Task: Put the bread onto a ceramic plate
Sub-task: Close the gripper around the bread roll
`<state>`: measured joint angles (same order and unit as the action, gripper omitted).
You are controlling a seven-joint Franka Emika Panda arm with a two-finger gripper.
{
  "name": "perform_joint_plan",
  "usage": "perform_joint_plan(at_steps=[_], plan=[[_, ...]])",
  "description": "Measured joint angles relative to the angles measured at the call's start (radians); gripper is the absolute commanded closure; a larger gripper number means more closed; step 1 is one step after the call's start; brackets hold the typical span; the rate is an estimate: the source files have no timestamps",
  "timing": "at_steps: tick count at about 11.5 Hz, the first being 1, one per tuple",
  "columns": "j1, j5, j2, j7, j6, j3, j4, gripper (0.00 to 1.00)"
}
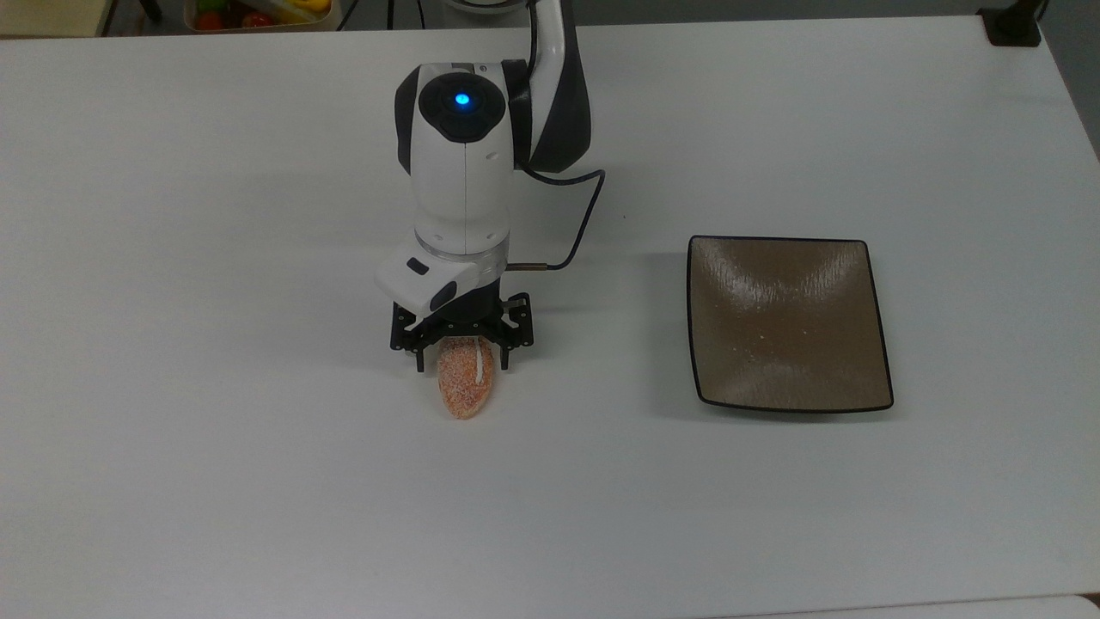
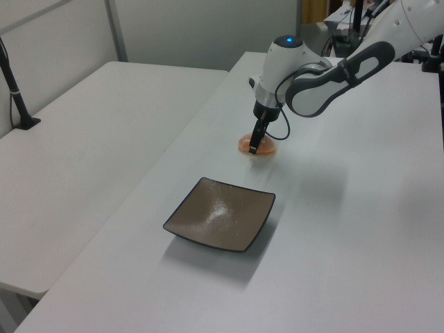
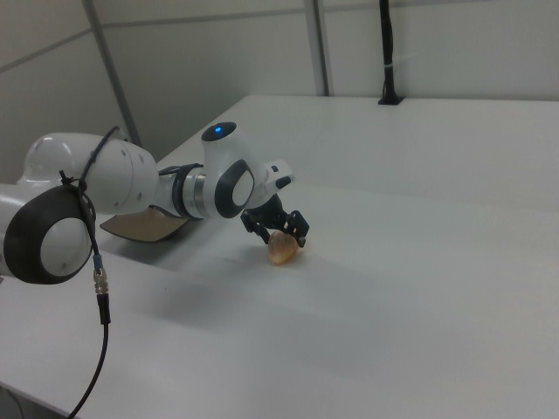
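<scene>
Here, jaws spread open astride the bread (image 1: 465, 385), ceramic plate (image 1: 786, 322) well apart.

White table (image 1: 215, 481): matte, plain, wide top. In left view, second white table (image 2: 83, 139) alongside, narrow gap between.

On white table, top view:
- bread (image 1: 465, 389) near centre, slightly toward 7 o'clock; oval, long axis 12-to-6, white stripe on top.
- ceramic plate (image 1: 876, 344) at 3 o'clock from bread, well apart; square, flat on surface, nothing in it.
- black clamp base (image 1: 1012, 26) at table's 1 o'clock corner.

Right view: black post (image 3: 388, 54) rising from table's far edge.
</scene>
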<state>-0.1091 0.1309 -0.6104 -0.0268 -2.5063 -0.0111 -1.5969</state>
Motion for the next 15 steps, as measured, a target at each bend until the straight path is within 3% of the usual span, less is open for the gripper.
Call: perform_joint_plan(at_steps=[1, 2, 5, 6, 7, 9, 12, 15], plan=[[0.000, 0.000, -0.004, 0.000, 0.000, 0.000, 0.000, 0.01], [0.000, 0.001, -0.006, 0.000, 0.000, 0.000, 0.001, 0.12], [0.000, 0.001, -0.008, 0.000, 0.000, 0.000, 0.001, 0.60], [0.000, 0.001, -0.008, 0.000, 0.000, 0.000, 0.002, 0.68], [0.000, 0.001, -0.008, 0.000, 0.000, 0.000, 0.002, 0.69], [0.000, 0.001, -0.008, 0.000, 0.000, 0.000, 0.005, 0.84], [0.000, 0.001, -0.008, 0.000, 0.000, 0.000, 0.010, 0.94], [0.001, 0.001, 0.003, 0.000, 0.000, 0.000, 0.025, 0.94]])
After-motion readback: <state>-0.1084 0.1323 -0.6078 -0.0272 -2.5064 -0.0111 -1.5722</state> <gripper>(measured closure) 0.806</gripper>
